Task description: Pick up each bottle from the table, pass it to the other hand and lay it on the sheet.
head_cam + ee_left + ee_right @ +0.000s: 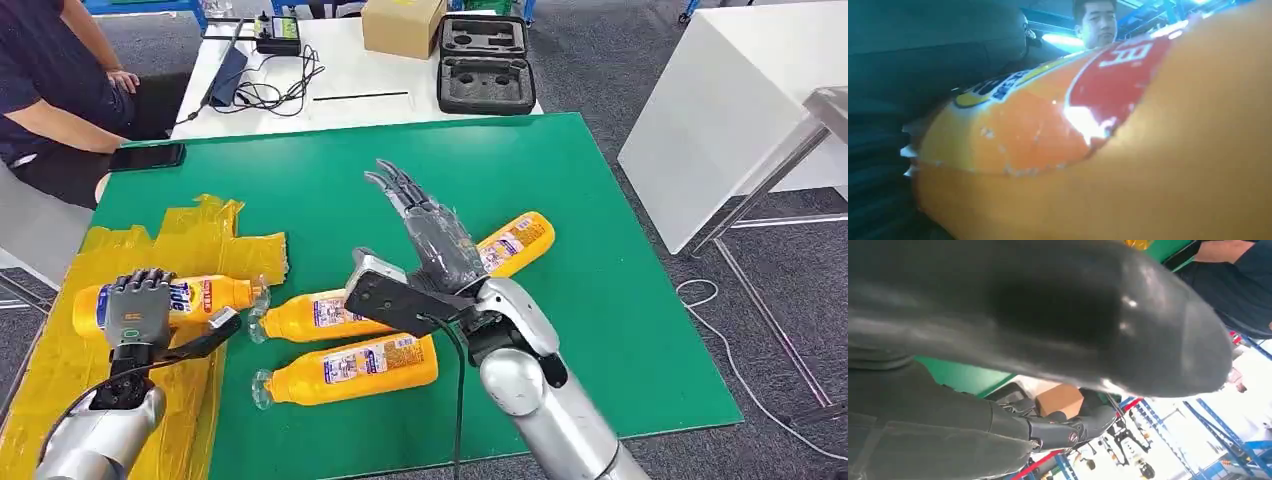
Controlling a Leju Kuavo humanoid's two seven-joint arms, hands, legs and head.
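My left hand [138, 306] rests open against an orange bottle [218, 296] with a red and blue label, lying sideways over the yellow sheet [190, 235] at the table's left. The same bottle [1098, 150] fills the left wrist view. My right hand [432, 236] hovers open, fingers stretched forward, over the middle of the green table [620, 270]. Its thick thumb [1073, 315] looms large in the right wrist view. Three more orange bottles lie on the green: one [520, 240] just right of the right hand, one [315, 315] beside the sheet, one [352, 371] nearer me.
A person [50, 90] sits at the far left, with a dark phone [147, 156] on the table corner. Behind stands a white table with a cardboard box [402, 25], a black foam case [485, 65] and cables. Another white table [740, 110] stands at the right.
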